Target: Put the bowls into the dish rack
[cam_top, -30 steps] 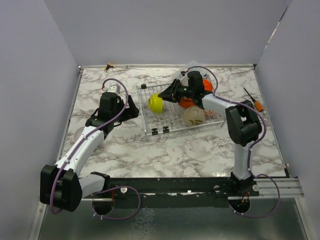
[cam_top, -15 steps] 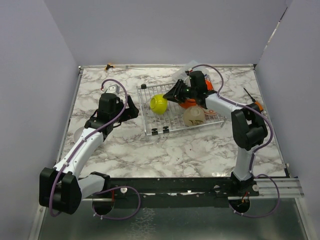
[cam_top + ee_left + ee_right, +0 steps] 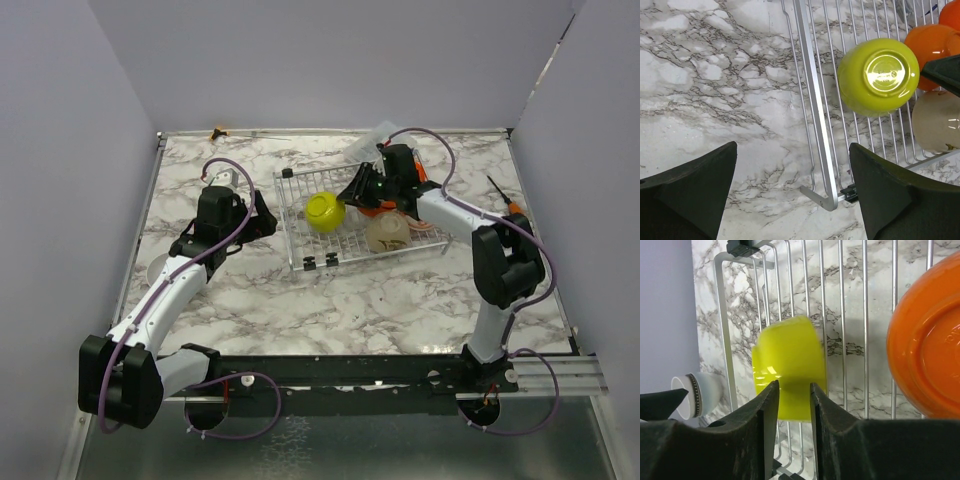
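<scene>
Right pincer hangs low over the dish rack, jaws just a narrow slit apart and nothing caught between them. So it's empty! In its own wrist view the lime-yellow bowl shows beyond the fingertips as a blur.

From the left wrist that bowl is sharp. It sits upside down, base to the sky, on the wires in the left half of the rack. From above, the right pincer's dark tip is at the bowl's 2 o'clock, very close, though I can't say whether it touches.

At the lime-yellow bowl's 3 o'clock an orange bowl sits just beside it, partly tucked under the right arm. At 4 o'clock is the beige bowl, also on the wires. Further along toward 3 o'clock, by the rack's right edge, lies the white bowl with red pattern.

Over at the rack's 9 o'clock, the left pincer hovers above the marble bench with jaws spread wide, gripping nothing. The rack's near-left corner sits between its fingers in the wrist view.

A white bowl peeks out from under the left arm at the bench's 9 o'clock edge. A screwdriver rests out at 3 o'clock, well apart from the rack, and a plastic bag lies at 12 o'clock.
</scene>
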Controlling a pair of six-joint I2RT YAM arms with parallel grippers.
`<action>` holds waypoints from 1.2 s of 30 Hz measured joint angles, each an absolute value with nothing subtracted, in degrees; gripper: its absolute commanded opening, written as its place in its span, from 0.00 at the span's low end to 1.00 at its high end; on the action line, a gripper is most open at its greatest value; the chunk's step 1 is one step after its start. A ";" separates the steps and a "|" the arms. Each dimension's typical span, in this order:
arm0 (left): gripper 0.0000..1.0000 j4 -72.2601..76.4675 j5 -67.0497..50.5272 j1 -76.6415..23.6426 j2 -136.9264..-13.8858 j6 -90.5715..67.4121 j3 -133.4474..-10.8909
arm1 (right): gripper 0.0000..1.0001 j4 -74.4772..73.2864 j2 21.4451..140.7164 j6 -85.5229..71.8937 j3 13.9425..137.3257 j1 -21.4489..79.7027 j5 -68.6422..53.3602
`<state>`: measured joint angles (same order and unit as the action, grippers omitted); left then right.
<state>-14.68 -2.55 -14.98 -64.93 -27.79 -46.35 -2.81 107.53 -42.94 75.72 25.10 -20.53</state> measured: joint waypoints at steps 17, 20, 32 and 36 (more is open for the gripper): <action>0.94 -14.68 -1.78 -14.98 -64.93 -27.81 -46.35 | 0.77 -7.73 98.76 -33.71 75.46 30.46 -10.00; 0.94 -14.70 -0.95 -14.98 -64.90 -27.81 -46.35 | 0.84 -10.52 98.35 -32.36 75.50 34.85 -3.05; 0.94 -15.18 2.70 -14.98 -63.77 -28.25 -46.35 | 0.81 -16.84 104.25 -29.74 77.03 42.54 15.05; 0.94 -15.53 3.16 -14.98 -63.77 -28.25 -46.35 | 0.80 -18.20 108.49 -30.89 79.50 42.83 17.63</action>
<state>-15.53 3.16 -14.98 -63.77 -28.25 -46.35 -18.20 108.49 -30.89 79.50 42.83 17.63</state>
